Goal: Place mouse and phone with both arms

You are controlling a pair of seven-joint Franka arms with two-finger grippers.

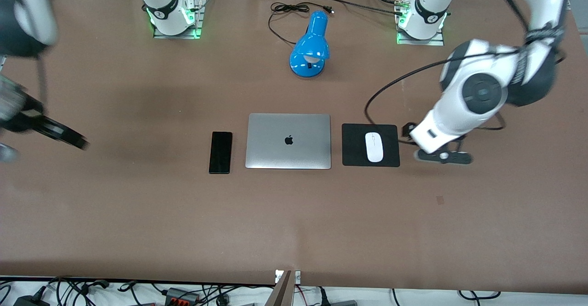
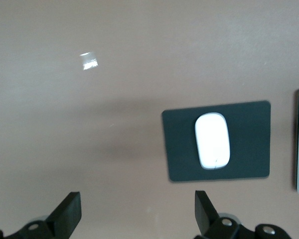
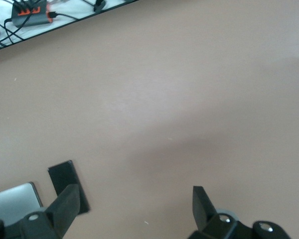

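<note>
Reading the front view, I see the mouse (image 1: 374,147) lying on the pad (image 1: 353,145), beside the laptop (image 1: 288,141) toward the left arm's end. The phone (image 1: 220,152) lies flat on the table at the laptop's right-arm side. The left gripper (image 2: 137,214) hovers beside the pad, jaws spread, empty. The right gripper (image 3: 134,211) hangs over bare table, jaws spread, empty.

A closed silver laptop (image 1: 288,141) lies between a black mouse pad (image 1: 355,145) and a phone, with a blue lamp (image 1: 310,46) farther off.
</note>
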